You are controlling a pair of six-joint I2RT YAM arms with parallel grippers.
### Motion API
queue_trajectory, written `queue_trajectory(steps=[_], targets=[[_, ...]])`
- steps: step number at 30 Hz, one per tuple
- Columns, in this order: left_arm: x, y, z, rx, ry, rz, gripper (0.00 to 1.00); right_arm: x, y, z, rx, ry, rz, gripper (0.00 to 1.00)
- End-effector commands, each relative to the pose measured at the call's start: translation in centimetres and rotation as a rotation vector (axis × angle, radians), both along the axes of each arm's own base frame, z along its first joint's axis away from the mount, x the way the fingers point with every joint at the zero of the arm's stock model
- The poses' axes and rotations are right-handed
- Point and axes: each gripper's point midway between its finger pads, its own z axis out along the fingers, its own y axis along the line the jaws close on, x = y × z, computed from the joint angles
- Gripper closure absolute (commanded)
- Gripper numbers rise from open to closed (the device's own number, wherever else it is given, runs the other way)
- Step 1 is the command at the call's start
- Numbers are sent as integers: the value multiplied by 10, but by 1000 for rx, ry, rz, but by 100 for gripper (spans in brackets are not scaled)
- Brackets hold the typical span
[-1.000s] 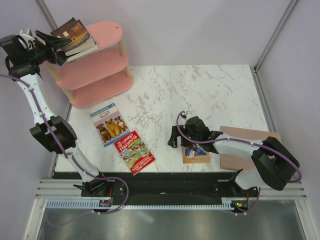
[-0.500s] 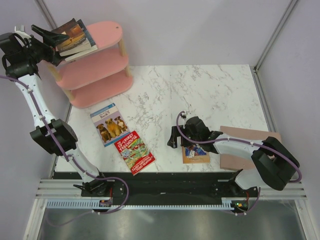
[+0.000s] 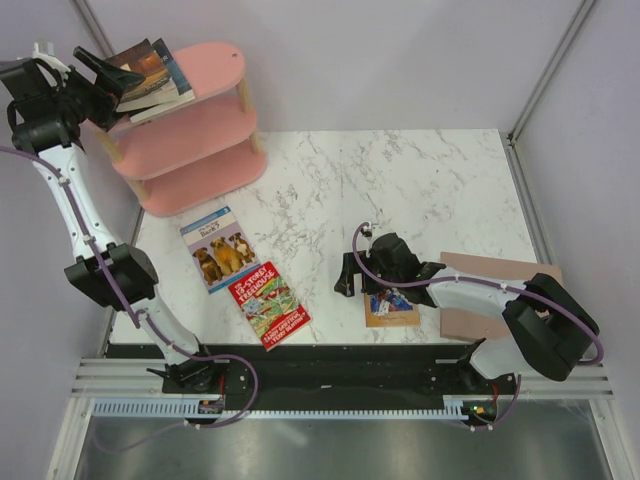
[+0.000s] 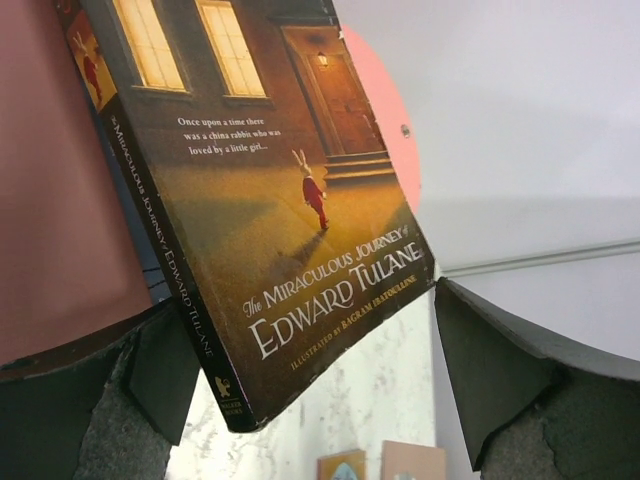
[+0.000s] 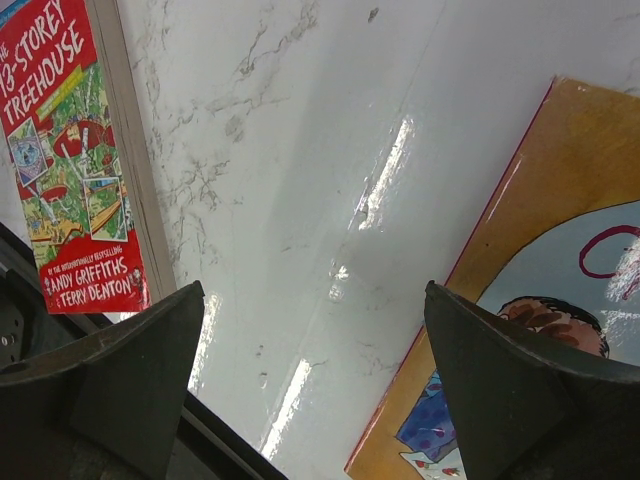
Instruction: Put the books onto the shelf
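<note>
**Books go up on the pink shelf.** Two paperbacks lie stacked on the top tier of the pink shelf (image 3: 190, 130), which stands at the far left of the marble counter (image 3: 430, 190). The dark brown book (image 3: 143, 62), titled "The Miraculous Journey of Edward Tulane" in the left wrist view, sits on top of a dark blue book (image 3: 176, 72). The pile juts past the tier's left end toward the left end effector (image 3: 110, 85), which is raised to that height with its fingers spread wide. Seen from the wrist, the brown book's near corner sits between the two fingers, close to one and clear of the other, and nothing is gripped.

Three books lie flat on the counter. The light blue puppy book (image 3: 220, 252) rests in front of the shelf. The red treehouse book (image 3: 268, 306) lies close beside it, nearer the arms' bases. The orange-tan book (image 3: 391, 309) lies by the front edge further right, near a plain brown board (image 3: 490, 290). The right end effector (image 3: 346, 278) hangs low over the counter at that book's far left corner, likewise wide apart and empty. Its wrist camera shows bare marble between the fingers, the orange-tan cover by one finger and the treehouse book off to the other side.
</note>
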Motion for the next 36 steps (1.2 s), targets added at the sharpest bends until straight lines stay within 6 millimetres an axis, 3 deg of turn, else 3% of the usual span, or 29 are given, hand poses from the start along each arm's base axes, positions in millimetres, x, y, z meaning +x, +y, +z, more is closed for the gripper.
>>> queue_trajectory(steps=[1, 6, 14, 31, 34, 36], targets=[[-6, -7, -31, 148, 114, 21, 0, 7, 13, 15, 45, -38, 21, 2], [-10, 3, -59, 202, 218, 95, 0, 6, 13, 14, 44, -35, 20, 2], [-17, 11, -54, 223, 238, 159, 0, 6, 14, 14, 46, -35, 22, 2], [-46, 26, -89, 283, 424, 238, 0, 4, 14, 16, 58, -38, 28, 2], [-48, 28, -84, 285, 411, 262, 0, 4, 15, 17, 61, -38, 31, 2], [-48, 26, -67, 288, 346, 271, 0, 4, 14, 17, 60, -38, 30, 2]])
